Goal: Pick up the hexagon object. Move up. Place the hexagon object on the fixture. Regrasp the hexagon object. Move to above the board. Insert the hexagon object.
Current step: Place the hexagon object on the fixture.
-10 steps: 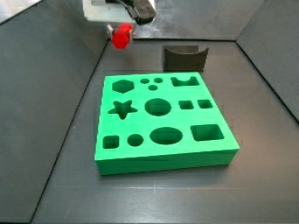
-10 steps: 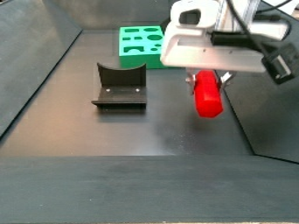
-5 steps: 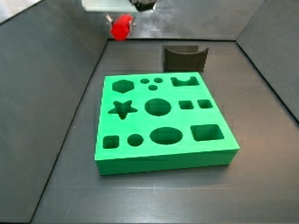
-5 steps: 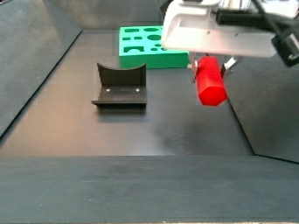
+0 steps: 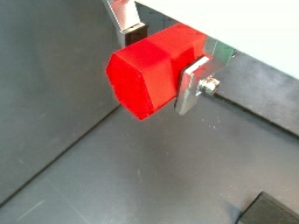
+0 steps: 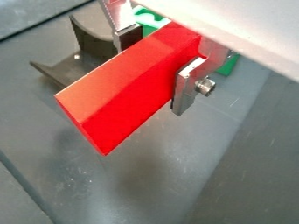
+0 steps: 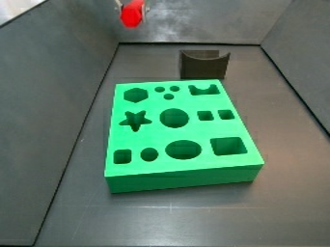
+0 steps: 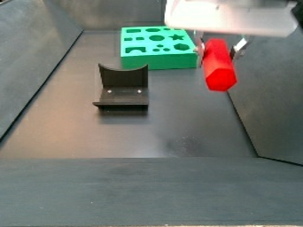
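red hexagon object [image 8: 218, 67] hangs clamped in the gripper [image 6: 156, 59], high off the floor, at about 2 o'clock from the fixture [image 8: 120, 87]. pick and lift look done; fixture placing, regrasp and insertion into the board [image 7: 178, 135] remain.

Dark floor [image 7: 77, 207] carries green board [image 7: 180, 135], fixture [image 8: 120, 89]; gripper [image 8: 221, 44] above.

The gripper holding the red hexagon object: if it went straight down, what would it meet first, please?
Probably bare floor. The gripper holds the hexagon object aloft, beside the fixture and board, though depth is uncertain.
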